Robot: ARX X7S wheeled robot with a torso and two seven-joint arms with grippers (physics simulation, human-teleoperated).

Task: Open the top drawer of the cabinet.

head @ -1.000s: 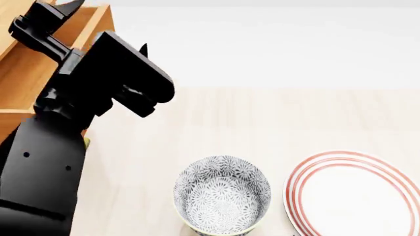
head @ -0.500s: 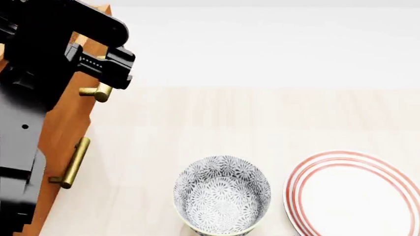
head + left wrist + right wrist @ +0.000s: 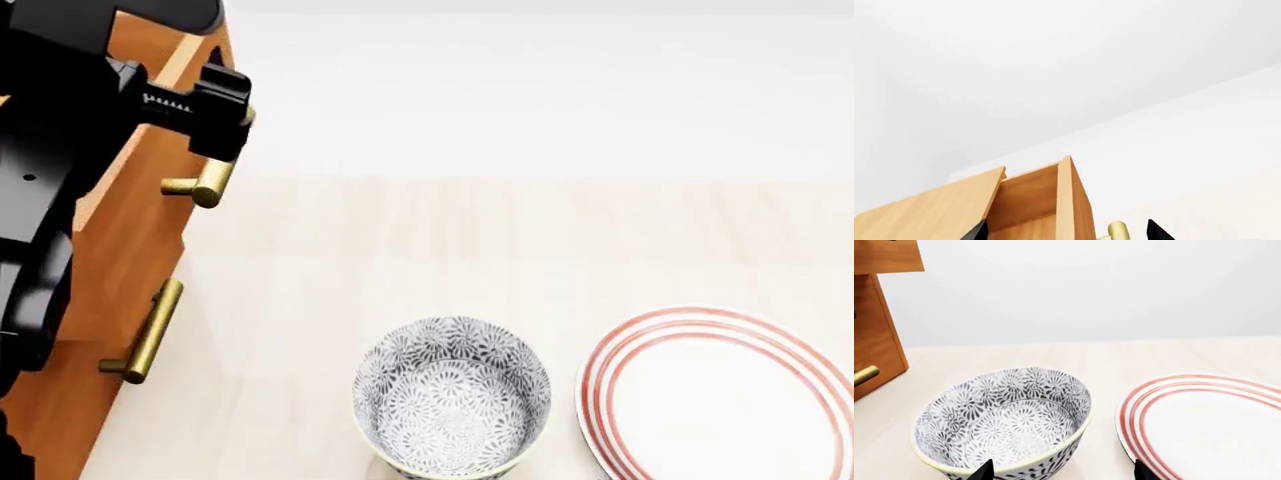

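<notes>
Top drawer (image 3: pixel 1031 197) pulled out of the cabinet (image 3: pixel 114 290) at far left.
The left claw (image 3: pixel 1064 231) is spread above the drawer — rightward, bowl (image 3: pixel 451 410) and plate (image 3: pixel 721 395) on the desk (image 3: pixel 534 250), right claw (image 3: pixel 1061 471) held apart.

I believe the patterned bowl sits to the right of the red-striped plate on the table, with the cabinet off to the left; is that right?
Not quite: the head view shows the patterned bowl to the left of the red-striped plate, between it and the cabinet. The cabinet is indeed off to the left.

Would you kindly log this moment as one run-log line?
top drawer: pulled out | left gripper: open, above it | right gripper: open, in front of bowl
</notes>
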